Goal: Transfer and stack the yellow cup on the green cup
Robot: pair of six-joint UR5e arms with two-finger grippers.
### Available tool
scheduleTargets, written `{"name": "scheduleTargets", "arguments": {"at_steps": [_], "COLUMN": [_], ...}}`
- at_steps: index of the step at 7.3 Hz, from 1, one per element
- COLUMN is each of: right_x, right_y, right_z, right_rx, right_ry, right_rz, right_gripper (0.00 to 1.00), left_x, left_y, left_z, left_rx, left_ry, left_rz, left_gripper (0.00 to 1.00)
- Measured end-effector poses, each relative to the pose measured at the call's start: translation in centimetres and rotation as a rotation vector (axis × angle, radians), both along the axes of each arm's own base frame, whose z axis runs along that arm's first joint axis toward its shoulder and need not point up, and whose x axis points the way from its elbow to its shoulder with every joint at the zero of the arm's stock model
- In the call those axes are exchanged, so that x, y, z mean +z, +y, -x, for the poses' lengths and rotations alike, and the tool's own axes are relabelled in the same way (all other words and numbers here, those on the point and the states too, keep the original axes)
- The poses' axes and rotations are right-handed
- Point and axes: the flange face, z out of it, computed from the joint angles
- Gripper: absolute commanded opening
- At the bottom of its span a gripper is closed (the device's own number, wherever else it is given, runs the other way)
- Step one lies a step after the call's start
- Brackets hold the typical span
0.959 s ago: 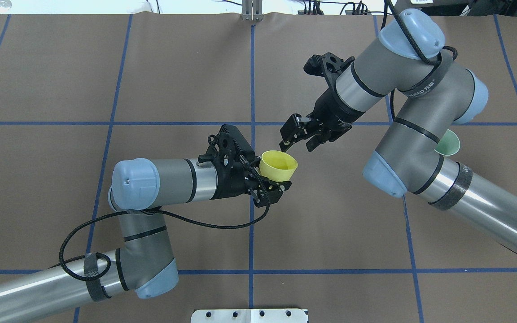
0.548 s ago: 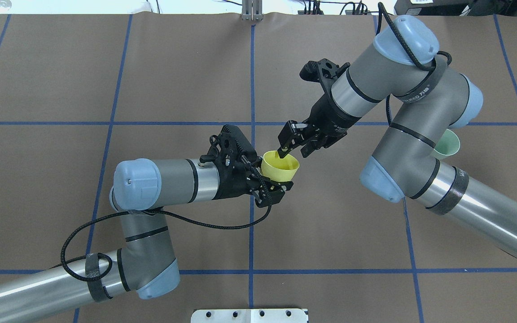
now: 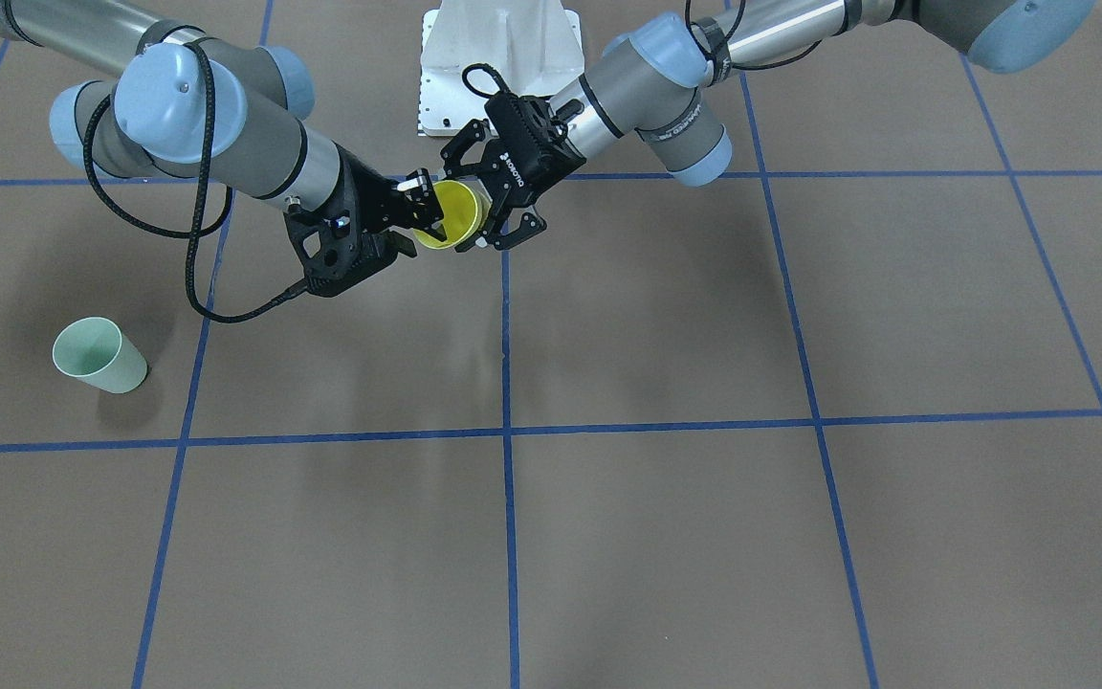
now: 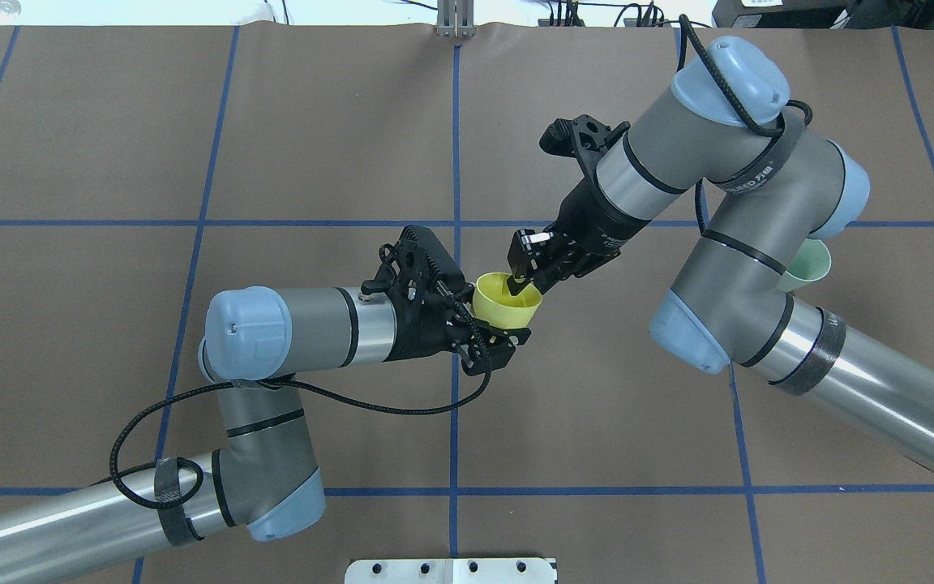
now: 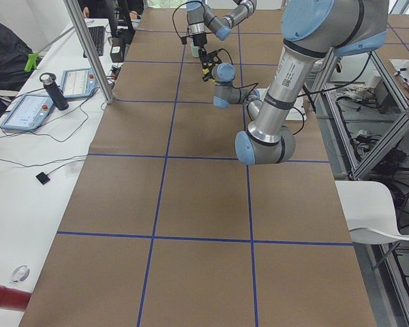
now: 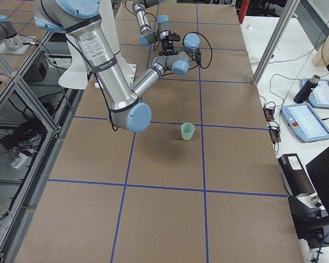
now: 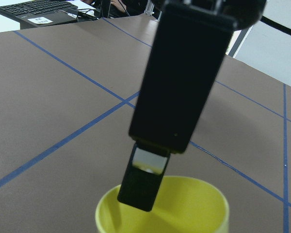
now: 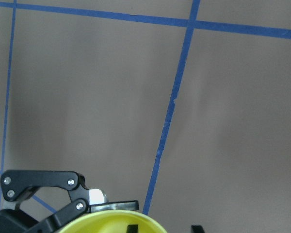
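Note:
The yellow cup (image 4: 506,304) is held tilted above the table by my left gripper (image 4: 493,318), which is shut on its side wall. My right gripper (image 4: 527,280) is open and straddles the cup's far rim. One of its fingers (image 7: 140,187) is inside the cup's mouth and the other is outside. The front-facing view shows the same: the cup (image 3: 455,212) sits between the left gripper (image 3: 482,206) and the right gripper (image 3: 422,206). The green cup (image 3: 101,356) stands upright on the table to the right. My right arm partly hides it overhead (image 4: 809,266).
The brown mat (image 4: 597,405) has blue tape grid lines. A white base plate (image 3: 498,67) lies at the robot's side of the table. My right arm's elbow (image 4: 690,332) hangs over the area between the two cups.
My right gripper has moved down and left to the yellow cup, and one finger has entered its mouth. The left gripper and the cup have hardly moved.

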Motion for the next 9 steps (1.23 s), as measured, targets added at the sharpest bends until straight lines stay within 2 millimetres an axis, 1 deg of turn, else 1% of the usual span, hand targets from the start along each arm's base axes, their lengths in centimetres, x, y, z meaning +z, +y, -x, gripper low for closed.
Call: {"name": "scheduleTargets", "arguments": {"at_steps": [4,6,8,9], "right_x": [0.09,0.38,0.48,0.50], "right_y": [0.46,0.50,0.50,0.53], "right_z": [0.31,0.30,0.21,0.16], "right_rx": [-0.010,-0.011,-0.011,-0.011], "right_ry": [0.000,0.003,0.003,0.003], "right_rz": [0.005,0.007,0.007,0.007], "right_gripper": [0.37,0.23,0.12,0.03], "left_x": [-0.04,-0.11,-0.12,-0.12], "left_y": [0.02,0.02,0.02,0.02], "left_z": [0.04,0.04,0.04,0.04], "left_rx": [0.000,0.000,0.000,0.000], "left_ry": [0.001,0.002,0.002,0.002], "left_rz": [0.001,0.000,0.000,0.000], "left_gripper": [0.40,0.41,0.41,0.44]}}
